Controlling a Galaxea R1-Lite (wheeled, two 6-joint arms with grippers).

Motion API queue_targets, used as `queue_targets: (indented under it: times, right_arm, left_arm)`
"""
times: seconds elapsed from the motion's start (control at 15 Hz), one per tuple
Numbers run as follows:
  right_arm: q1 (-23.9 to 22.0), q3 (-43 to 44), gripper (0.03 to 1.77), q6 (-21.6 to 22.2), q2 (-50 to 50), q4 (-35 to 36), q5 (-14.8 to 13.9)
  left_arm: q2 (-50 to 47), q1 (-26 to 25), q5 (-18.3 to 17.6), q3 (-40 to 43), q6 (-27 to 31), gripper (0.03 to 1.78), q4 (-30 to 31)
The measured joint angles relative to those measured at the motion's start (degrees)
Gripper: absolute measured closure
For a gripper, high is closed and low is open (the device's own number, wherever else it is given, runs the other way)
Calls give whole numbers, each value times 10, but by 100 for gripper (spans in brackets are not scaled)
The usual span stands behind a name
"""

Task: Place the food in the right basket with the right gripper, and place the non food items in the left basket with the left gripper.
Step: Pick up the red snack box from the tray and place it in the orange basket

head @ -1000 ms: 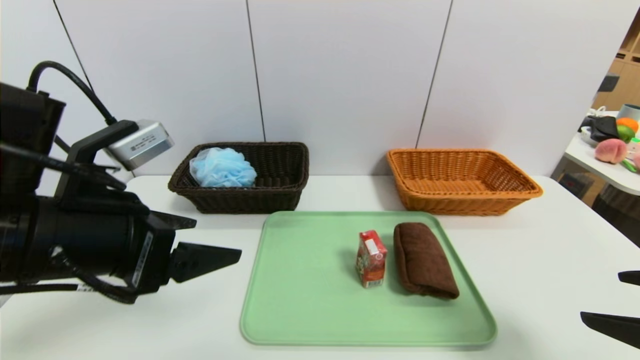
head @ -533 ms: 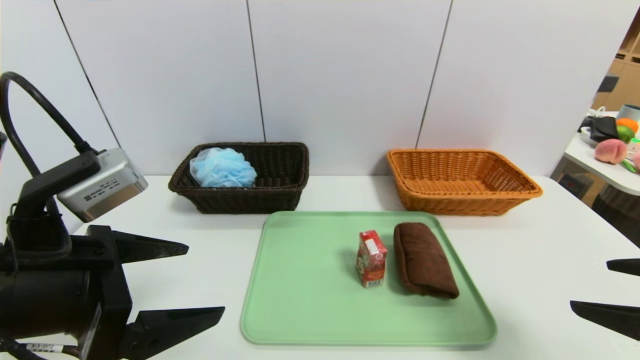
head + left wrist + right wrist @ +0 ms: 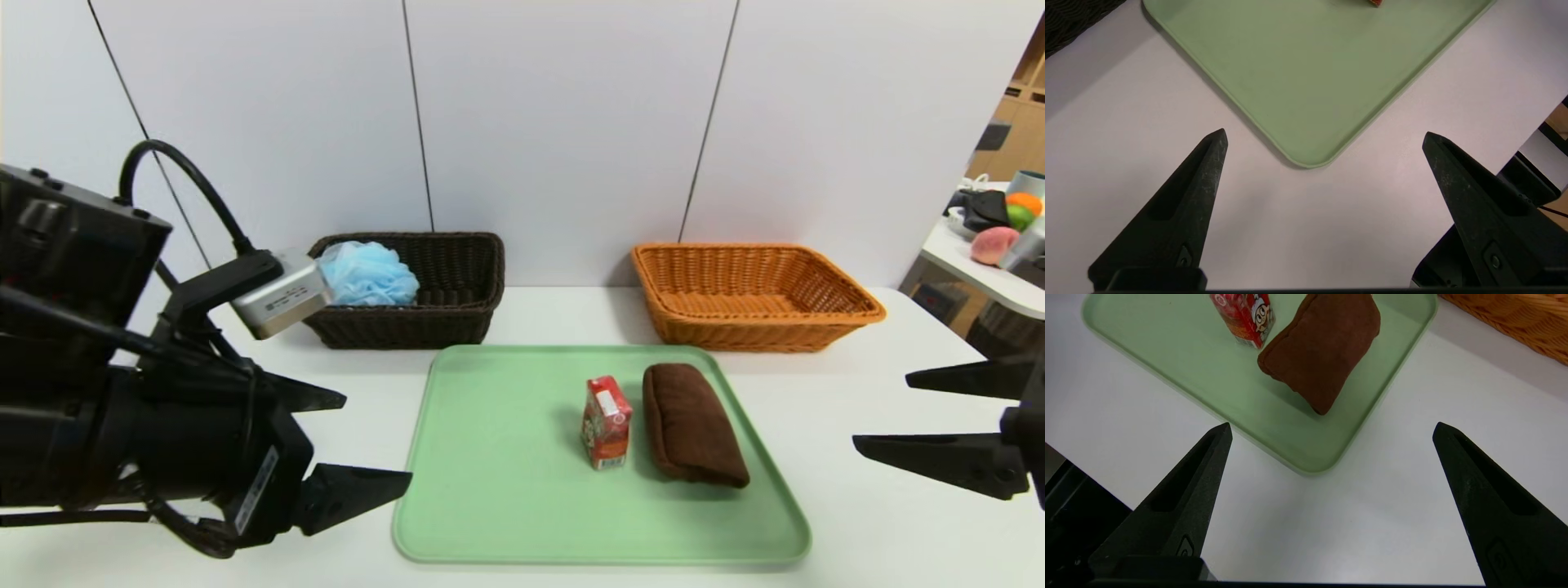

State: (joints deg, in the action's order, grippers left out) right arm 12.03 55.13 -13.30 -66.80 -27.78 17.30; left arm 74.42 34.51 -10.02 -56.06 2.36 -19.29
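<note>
And there it was, the small red drink carton (image 3: 606, 422), upright on the green tray (image 3: 506, 523) just right of the frame's centre! A white patch marked its top, a barcode its lower front; the right wrist view caught a cartoon face on its side, but no brand could be read. Just beside it lay the dark brown rolled towel (image 3: 694, 425). Upper left of the frame, the light-blue mesh bath puff (image 3: 369, 275) sat in the dark brown wicker basket (image 3: 408, 327); upper right stood the orange-tan wicker basket (image 3: 759, 331). At the left edge, the left gripper (image 3: 377, 438) hung spread wide, nothing between its tips, a pale label on its body; at the right edge, the right gripper (image 3: 880, 412) stood wide too, equally unladen!
</note>
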Motion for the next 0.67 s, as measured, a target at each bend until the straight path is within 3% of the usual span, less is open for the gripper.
queue_targets:
  times: [0.2,0.67]
  right_arm:
    - [7,39,10,0,-45,1,-1]
    - [45,107,10,2,-129,-2,-1]
  left_arm:
    - [45,0,26,-23,-26,12,3]
    - [76,0,29,-31,-23,12,41]
